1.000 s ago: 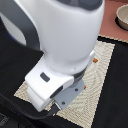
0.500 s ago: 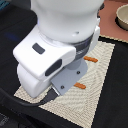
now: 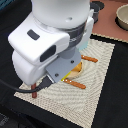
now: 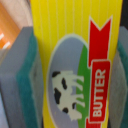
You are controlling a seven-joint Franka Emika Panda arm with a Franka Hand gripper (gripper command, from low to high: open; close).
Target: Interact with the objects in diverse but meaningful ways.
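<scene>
Up close at wrist cam, yellow butter box [image 4: 75,60], ext view mostly arm.

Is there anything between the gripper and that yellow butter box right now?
Nothing visible. In the wrist view the yellow butter box fills the frame, with a grey-and-teal pad close beside it. In the exterior view the arm hides the gripper itself over the woven placemat, so contact can't be confirmed.

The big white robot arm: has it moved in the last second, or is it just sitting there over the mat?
Yes. In the exterior view the arm has risen over the woven placemat, which stayed put.
</scene>
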